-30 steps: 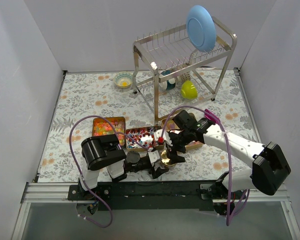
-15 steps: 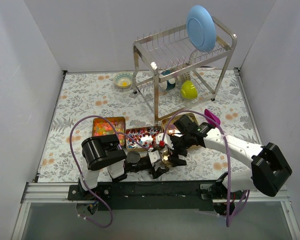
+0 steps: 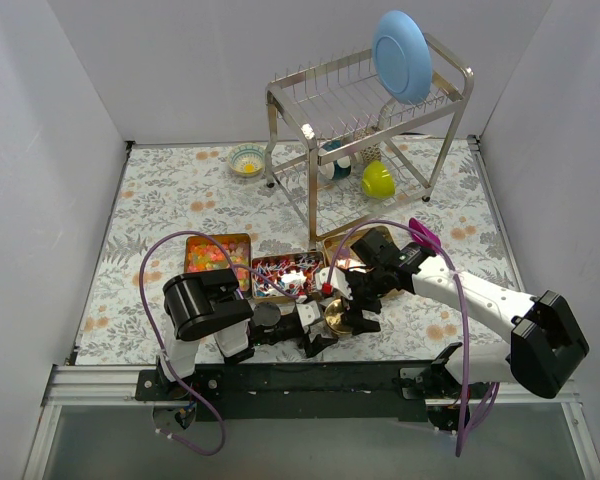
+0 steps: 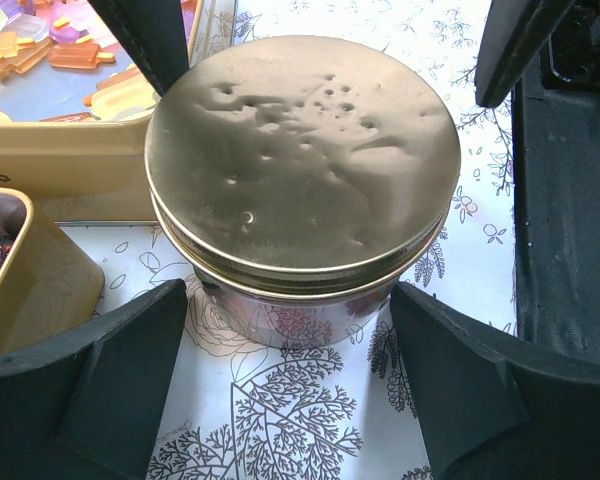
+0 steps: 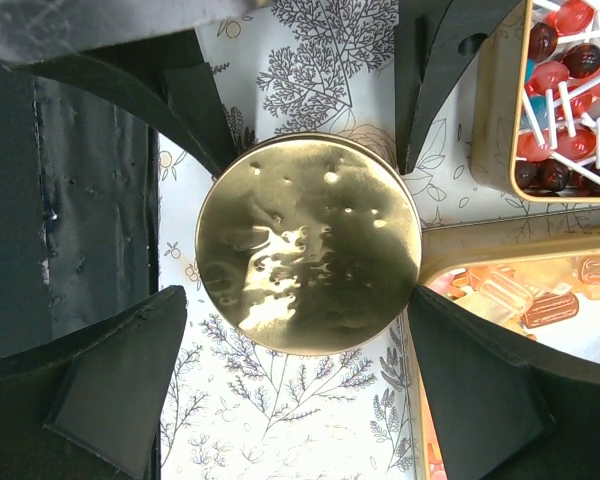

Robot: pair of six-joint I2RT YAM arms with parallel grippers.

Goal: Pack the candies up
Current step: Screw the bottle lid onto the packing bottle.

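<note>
Overhead, at the table's near edge: round gold tin (image 3: 337, 315), lid on, between my two arms. Left gripper (image 3: 315, 335) comes at it from the left, right gripper (image 3: 352, 308) from above-right. The finger gaps are too small to read here. Three gold trays sit just behind. The gummy candies (image 3: 215, 255) are in the left tray (image 3: 189, 243) and the red-blue-white candies (image 3: 278, 278) are in the middle tray (image 3: 257, 263). My right arm covers most of the third tray (image 3: 332, 243).

Left wrist: my fingers (image 4: 90, 390) are spread wide, one on each side of the tin. Whether the tips touch its wall, I cannot tell. The right gripper's fingers cross the top corners, cut off by the edge. Popsicle-shaped candies (image 4: 70, 60) show at top left, part hidden by a finger.

Right wrist: looking down on the dented lid. My fingers (image 5: 480, 390) are wide apart, flanking the tin. Two trays of candies are cut off at the right edge.
</note>
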